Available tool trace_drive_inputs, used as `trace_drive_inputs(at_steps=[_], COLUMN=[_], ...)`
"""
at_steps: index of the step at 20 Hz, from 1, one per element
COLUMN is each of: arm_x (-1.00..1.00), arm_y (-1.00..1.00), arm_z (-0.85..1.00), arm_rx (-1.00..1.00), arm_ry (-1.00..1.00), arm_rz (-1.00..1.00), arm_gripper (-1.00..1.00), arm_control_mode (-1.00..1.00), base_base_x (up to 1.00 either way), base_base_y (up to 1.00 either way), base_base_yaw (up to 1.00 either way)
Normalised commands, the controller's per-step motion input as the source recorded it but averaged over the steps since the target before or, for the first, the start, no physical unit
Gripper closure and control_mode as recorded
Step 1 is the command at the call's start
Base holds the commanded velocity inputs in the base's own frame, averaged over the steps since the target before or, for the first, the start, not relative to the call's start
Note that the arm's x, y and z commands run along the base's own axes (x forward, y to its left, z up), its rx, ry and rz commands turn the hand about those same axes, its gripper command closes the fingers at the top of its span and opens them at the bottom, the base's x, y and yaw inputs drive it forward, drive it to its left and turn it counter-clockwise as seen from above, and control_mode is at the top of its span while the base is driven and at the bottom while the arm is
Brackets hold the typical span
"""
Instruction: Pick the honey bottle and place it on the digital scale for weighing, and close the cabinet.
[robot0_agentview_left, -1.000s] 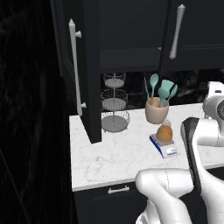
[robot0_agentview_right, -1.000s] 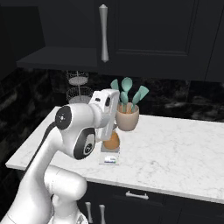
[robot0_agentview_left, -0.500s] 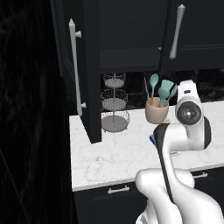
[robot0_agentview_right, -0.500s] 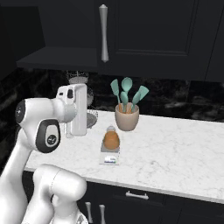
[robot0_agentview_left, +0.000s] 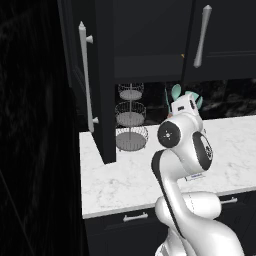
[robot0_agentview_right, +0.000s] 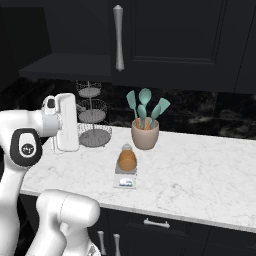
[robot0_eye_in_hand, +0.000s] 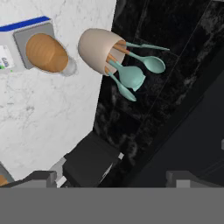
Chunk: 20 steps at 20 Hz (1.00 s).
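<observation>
Honey bottle (robot0_agentview_right: 127, 160) upright on digital scale (robot0_agentview_right: 125, 179), beside utensil crock (robot0_agentview_right: 145, 136). Hand (robot0_eye_in_hand: 113, 178) spread wide, empty. Placing looks done. Cabinet door (robot0_agentview_left: 86, 80) apparently open; next: push it shut.

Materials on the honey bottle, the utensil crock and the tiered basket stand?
Honey bottle: smooth amber body, likely plastic, with a pale grey cap; it looks matte.
Utensil crock: plain beige, matte, probably ceramic or stoneware; no glaze shine.
Tiered basket stand: thin grey wire mesh, apparently metal, see-through sides.
</observation>
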Motion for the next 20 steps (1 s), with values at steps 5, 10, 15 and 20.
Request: trace_drive_inputs(at_steps=[5, 10, 15, 20], arm_x=[0.0, 0.0, -0.1, -0.01], arm_y=[0.14, 0.04, 0.21, 0.58], arm_z=[-0.25, -0.01, 0.1, 0.03], arm_rx=[-0.32, -0.1, -0.05, -0.25], arm_ry=[0.0, 0.0, -0.01, 0.02], arm_rz=[-0.26, -0.09, -0.03, -0.13], arm_gripper=[-1.0, -1.0, -1.0, -1.0], arm_control_mode=[-1.0, -1.0, -1.0, -1.0], base_base_x=[0.0, 0.0, 0.0, 0.0], base_base_y=[0.0, 0.0, 0.0, 0.0], base_base_yaw=[0.0, 0.0, 0.0, 0.0])
